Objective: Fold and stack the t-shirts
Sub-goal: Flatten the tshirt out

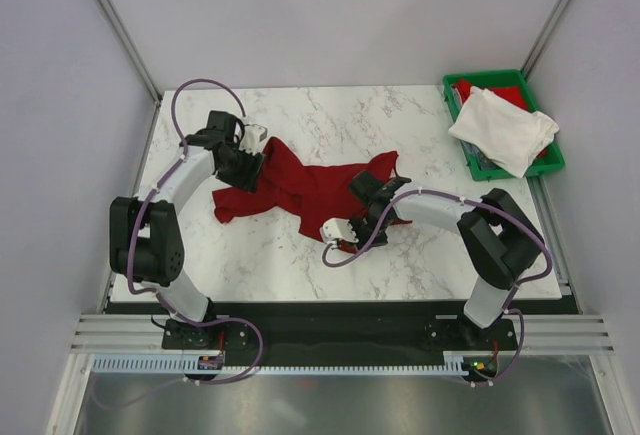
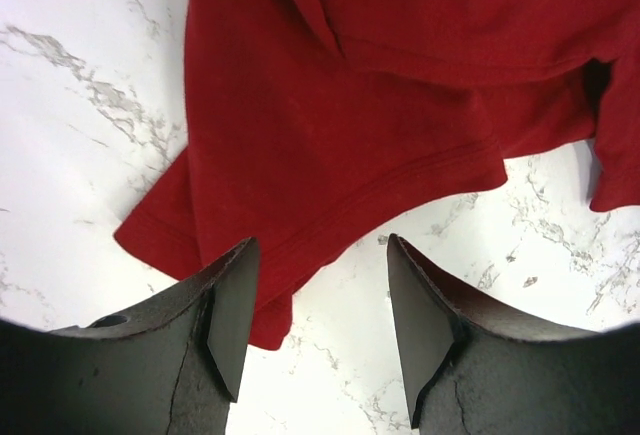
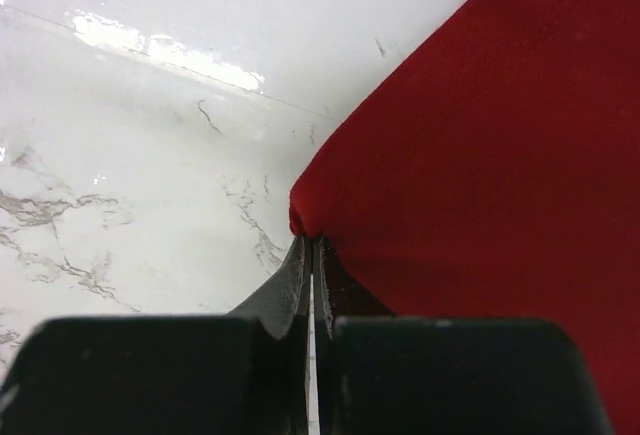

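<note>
Red, top view: the dark red t-shirt (image 1: pixel 300 187) lies rumpled at the middle of the marble table (image 1: pixel 400 115), between my two arms.
White, top view: the off-white t-shirt (image 1: pixel 503 130) is heaped in the green bin (image 1: pixel 495 77) at the far right corner.
Left wrist view: my left gripper (image 2: pixel 318 255) stands with jaws apart over a hemmed edge of the dark red t-shirt, holding nothing.
Right wrist view: my right gripper (image 3: pixel 310 245) is pinched closed on a fold at that shirt's edge.

Matt red cloth t-shirt (image 1: pixel 300 187), glossy marble-look table (image 1: pixel 400 120)
</note>
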Controlling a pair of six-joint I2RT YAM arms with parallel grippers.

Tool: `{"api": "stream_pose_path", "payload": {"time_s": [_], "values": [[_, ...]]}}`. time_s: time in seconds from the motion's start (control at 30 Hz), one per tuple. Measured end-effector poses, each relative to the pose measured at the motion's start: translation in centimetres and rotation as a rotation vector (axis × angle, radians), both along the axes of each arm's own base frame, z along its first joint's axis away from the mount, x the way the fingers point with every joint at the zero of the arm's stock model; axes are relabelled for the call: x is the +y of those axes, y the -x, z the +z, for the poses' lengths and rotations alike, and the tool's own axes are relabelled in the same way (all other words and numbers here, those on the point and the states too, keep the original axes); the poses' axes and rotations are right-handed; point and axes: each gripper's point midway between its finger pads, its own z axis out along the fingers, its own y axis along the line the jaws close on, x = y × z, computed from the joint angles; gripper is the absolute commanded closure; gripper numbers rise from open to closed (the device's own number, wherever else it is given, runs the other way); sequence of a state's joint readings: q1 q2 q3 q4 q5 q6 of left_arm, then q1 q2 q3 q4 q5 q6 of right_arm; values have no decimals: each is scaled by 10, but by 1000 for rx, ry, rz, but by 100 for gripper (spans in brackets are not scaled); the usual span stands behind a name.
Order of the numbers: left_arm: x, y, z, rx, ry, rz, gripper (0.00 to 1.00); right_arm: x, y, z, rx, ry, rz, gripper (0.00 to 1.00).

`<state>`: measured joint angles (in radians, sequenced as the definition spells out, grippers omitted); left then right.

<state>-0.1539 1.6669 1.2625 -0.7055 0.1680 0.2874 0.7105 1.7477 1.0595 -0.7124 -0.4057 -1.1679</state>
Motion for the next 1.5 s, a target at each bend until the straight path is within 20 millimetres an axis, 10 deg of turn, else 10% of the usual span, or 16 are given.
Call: {"api": "stream_pose_path", "payload": {"time_s": [0.43,0.7,1.03,1.2,1.37,1.5], "values": [[-65,30,-14,50,10,-201,44,-12,-42,31,-91,-37,-246,100],[-70,22,-33,102,-6,-204,52,-13,-46,31,-100,-31,-286,100],[-78,10,-34,121,9,-207,95,-15,-50,31,-108,-29,-305,100],[-78,10,-30,118,13,-212,98,-17,-56,32,-110,-36,-346,100],[-70,8,3,35,9,-210,98,-21,-91,56,-141,-97,-538,100],[-41,-2,64,-145,0,-173,98,-26,-157,126,-263,-244,-743,100]]}}
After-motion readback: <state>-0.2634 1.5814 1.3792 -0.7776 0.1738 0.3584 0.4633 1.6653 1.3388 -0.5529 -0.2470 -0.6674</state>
